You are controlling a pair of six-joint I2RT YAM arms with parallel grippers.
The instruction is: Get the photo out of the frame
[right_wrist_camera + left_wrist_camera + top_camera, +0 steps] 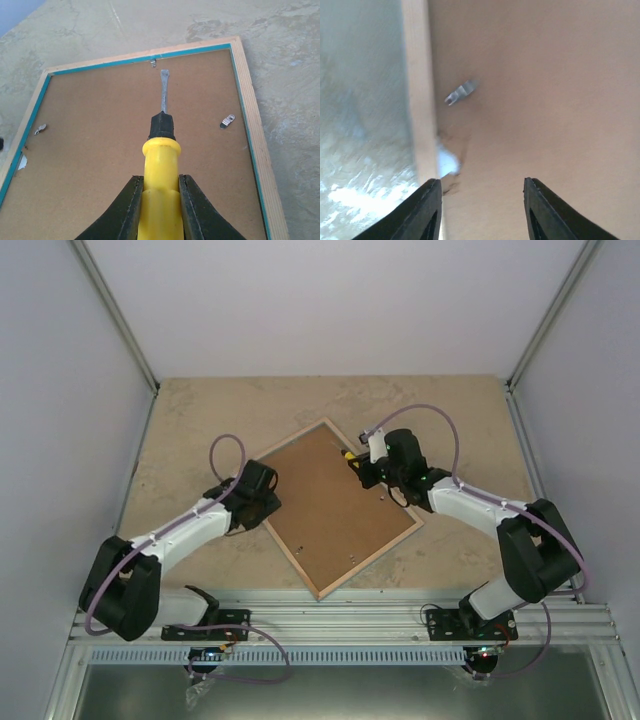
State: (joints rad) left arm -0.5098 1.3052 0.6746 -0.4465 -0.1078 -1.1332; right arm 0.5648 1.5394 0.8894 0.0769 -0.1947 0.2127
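Left arm (185,525) and right arm (470,505) share white links, black joints, lilac cables (430,407), black pincer fingers (427,210).

frame lying back-up mid-table, a gripper at either side

the frame (335,508) lies flat on the table (190,420), back panel (100,150) upward, turned cornerwise with one corner at 12 o'clock and the opposite one at 6. the left gripper (481,182) hangs over the panel at the frame's 9 o'clock side, the left clip (461,92) just ahead of it. the right gripper (160,177) is at 1 o'clock, the screwdriver (161,150) between its fingers, blade tip just short of the far clip (153,62). the right clip (227,121) lies at the blade's 3 o'clock.
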